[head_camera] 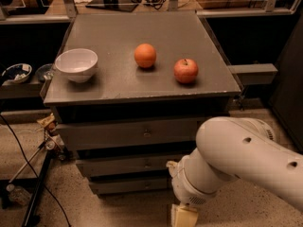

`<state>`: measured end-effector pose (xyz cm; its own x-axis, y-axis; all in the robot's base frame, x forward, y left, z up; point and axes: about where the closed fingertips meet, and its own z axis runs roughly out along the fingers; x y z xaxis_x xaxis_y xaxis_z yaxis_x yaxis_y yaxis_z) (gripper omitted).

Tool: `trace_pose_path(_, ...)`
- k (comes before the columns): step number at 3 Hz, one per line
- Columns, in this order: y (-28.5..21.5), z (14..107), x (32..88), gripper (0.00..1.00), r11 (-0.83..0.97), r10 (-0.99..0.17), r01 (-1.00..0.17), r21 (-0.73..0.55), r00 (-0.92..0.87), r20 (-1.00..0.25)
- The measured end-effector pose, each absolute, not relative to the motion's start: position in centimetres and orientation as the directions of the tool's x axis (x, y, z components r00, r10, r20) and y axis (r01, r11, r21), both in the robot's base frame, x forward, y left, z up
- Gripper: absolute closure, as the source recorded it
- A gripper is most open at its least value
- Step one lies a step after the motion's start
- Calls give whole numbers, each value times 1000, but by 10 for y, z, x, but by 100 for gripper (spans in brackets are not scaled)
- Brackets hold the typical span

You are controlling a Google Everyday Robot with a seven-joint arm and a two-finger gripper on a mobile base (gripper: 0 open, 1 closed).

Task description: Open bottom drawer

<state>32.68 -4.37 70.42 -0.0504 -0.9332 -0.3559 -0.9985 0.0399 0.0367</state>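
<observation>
The grey cabinet has three drawer fronts stacked under its top. The bottom drawer (128, 185) is the thin strip nearest the floor; its right part is covered by my arm, and a small knob shows on it. My gripper (183, 217) hangs at the frame's lower edge, just right of and slightly below that strip, in front of the cabinet. Only its beige upper part shows; the rest is cut off. The white arm (236, 160) bends in from the right.
On the cabinet top (142, 84) sit a white bowl (76, 64), an orange (145, 55) and a red apple (185, 70). The mid-sized drawer (123, 165) and the tallest drawer (128, 134) lie above. Cables and a stand (35, 193) occupy the floor at left.
</observation>
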Motion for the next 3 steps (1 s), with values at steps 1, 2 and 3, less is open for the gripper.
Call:
trace_pose_path(1,-32,678,315,0,55,-923,-995,80,-81,-376)
trace_pose_path(2,-19,646,312,0,55,-919,-992,115,-96,-381)
trace_pose_path(3,-19,640,310,0,61,-922,-992,113,-99,-373)
